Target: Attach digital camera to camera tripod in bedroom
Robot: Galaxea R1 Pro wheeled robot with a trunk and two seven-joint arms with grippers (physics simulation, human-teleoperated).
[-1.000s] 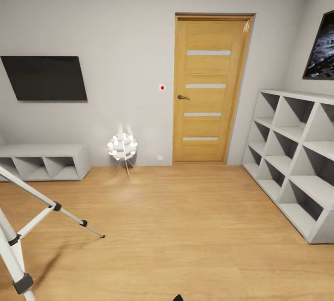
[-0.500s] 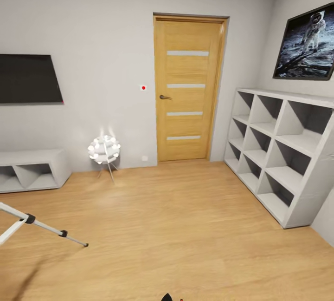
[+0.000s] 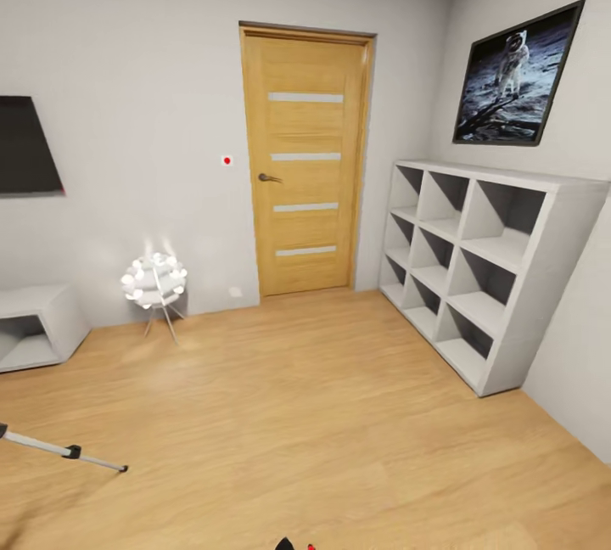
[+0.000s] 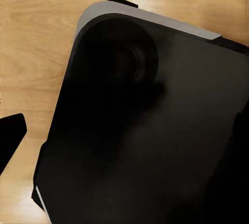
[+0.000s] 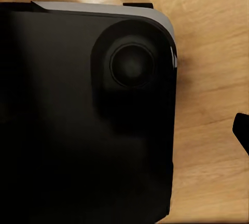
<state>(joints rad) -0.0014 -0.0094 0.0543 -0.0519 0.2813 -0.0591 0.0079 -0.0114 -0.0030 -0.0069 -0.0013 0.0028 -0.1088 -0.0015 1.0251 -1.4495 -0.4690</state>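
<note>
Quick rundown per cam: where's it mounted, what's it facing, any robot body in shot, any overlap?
Head: on the robot's head, facing a wooden door, grey shelf, floor lamp; one tripod leg at the left edge.
Left wrist: near that gripper, looking down on the robot's dark base.
Right wrist: likewise, dark base.
Shared: the wood floor.

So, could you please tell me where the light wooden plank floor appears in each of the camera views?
Head view: the light wooden plank floor spans the lower half, below the oak door and grey cube shelf.
Left wrist view: bare wood borders the black rounded body with a grey edge.
Right wrist view: bare wood borders that same body.
Shared landmark: the black body, in both wrist views.
</note>
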